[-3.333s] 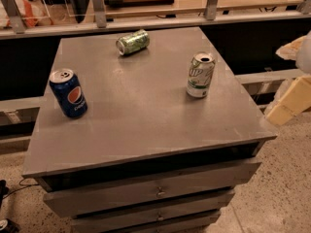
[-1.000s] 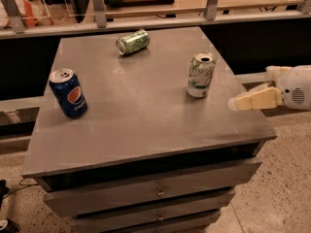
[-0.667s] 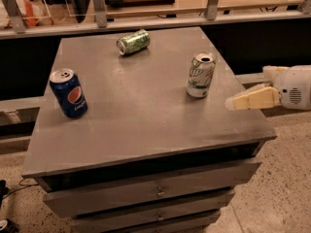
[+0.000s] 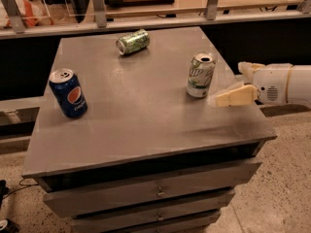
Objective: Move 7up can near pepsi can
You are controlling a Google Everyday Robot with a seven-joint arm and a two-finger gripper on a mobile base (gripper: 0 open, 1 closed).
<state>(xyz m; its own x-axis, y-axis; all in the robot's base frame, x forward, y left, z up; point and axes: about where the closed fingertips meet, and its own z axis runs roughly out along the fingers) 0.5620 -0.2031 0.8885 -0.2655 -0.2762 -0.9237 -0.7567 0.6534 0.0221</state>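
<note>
The 7up can [image 4: 200, 75], whitish-silver with green lettering, stands upright on the right side of the grey tabletop [image 4: 146, 120]. The pepsi can [image 4: 68, 92], dark blue with a round logo, stands upright near the left edge. My gripper [image 4: 233, 84] reaches in from the right at can height, its cream fingers [image 4: 236, 96] pointing left, open, just right of the 7up can and not touching it. One finger is near the can's base side, the other farther back.
An all-green can [image 4: 132, 41] lies on its side at the back middle of the tabletop. The table is a drawer cabinet [image 4: 155, 193]. A railing and shelf [image 4: 146, 18] run behind it.
My gripper has moved left toward the 7up can, from off the table's right edge to just beside the can. The cans have not moved.
</note>
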